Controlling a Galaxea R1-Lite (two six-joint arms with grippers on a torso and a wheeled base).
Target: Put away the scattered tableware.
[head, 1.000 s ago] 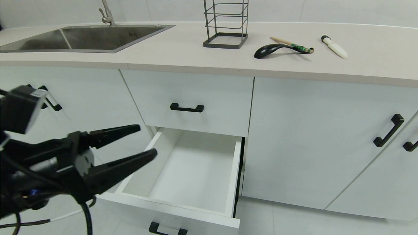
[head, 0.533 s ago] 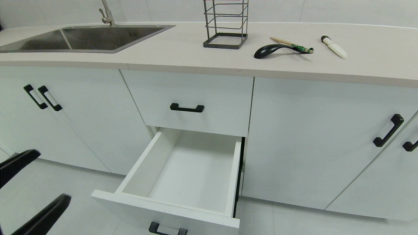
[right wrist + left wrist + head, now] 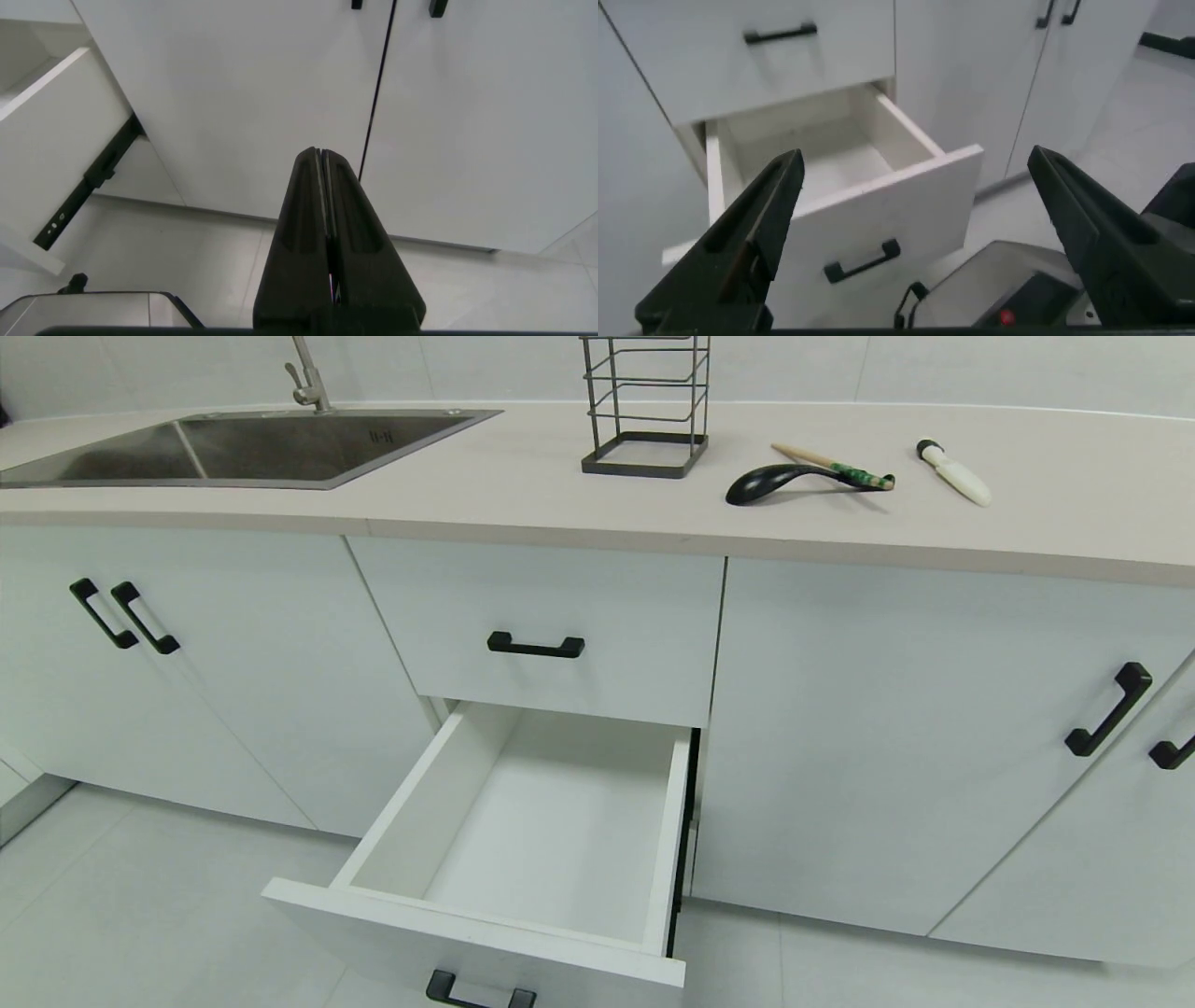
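Observation:
On the counter's right part lie a black spoon (image 3: pixel 780 481), a wooden stick with a green-wrapped end (image 3: pixel 834 464) crossing the spoon's handle, and a white utensil with a black tip (image 3: pixel 954 471). Below the counter the lower white drawer (image 3: pixel 509 831) stands pulled out, with nothing in it; it also shows as the drawer (image 3: pixel 850 159) in the left wrist view. My left gripper (image 3: pixel 910 196) is open, low in front of that drawer, its fingers spread wide. My right gripper (image 3: pixel 325 168) is shut with nothing in it, held low before the right cabinet doors.
A black wire rack (image 3: pixel 646 406) stands on the counter behind the drawer column. A steel sink (image 3: pixel 233 443) with a tap sits at the left. The upper drawer (image 3: pixel 537 644) is closed, and cabinet doors with black handles (image 3: pixel 1106 709) flank it.
My left gripper, open at the lower left of the head view a second ago, has dropped down and left and gone out of that view. The drawer and tableware have not moved.

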